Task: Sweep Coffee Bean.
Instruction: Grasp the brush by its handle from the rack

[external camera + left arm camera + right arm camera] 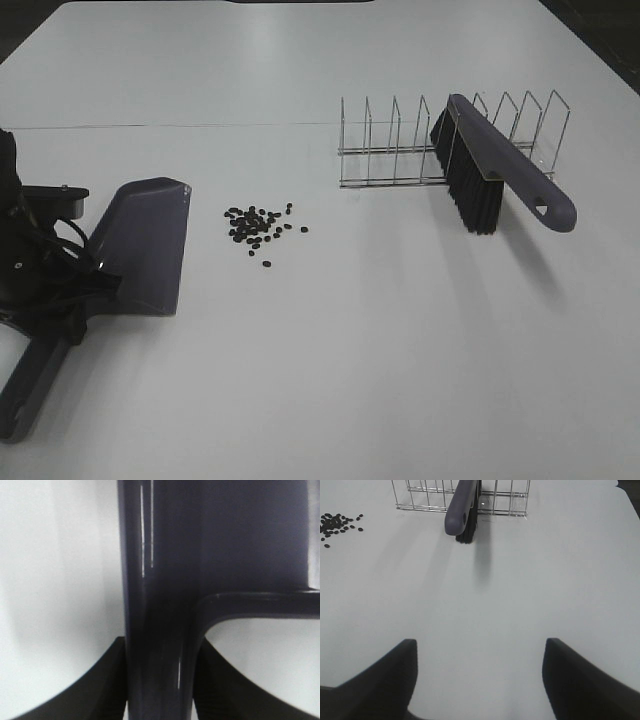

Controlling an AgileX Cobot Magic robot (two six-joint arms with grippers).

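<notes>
Several coffee beans (260, 224) lie in a loose dark cluster on the white table, just right of the open mouth of the purple dustpan (145, 240). My left gripper (70, 292) is shut on the dustpan's handle. In the left wrist view that handle (155, 605) fills the space between the two black fingers (95, 690). A purple brush (490, 170) with black bristles leans in a wire rack (400, 150) at the back right. My right gripper (480, 677) is open and empty over bare table, well short of the brush (462, 507). The coffee beans (337, 522) show in its view too.
The wire rack (420, 497) has several upright dividers, and the brush sits between two of them. A thin seam (170, 126) runs across the table behind the dustpan. White tabletop lies between the beans and the rack.
</notes>
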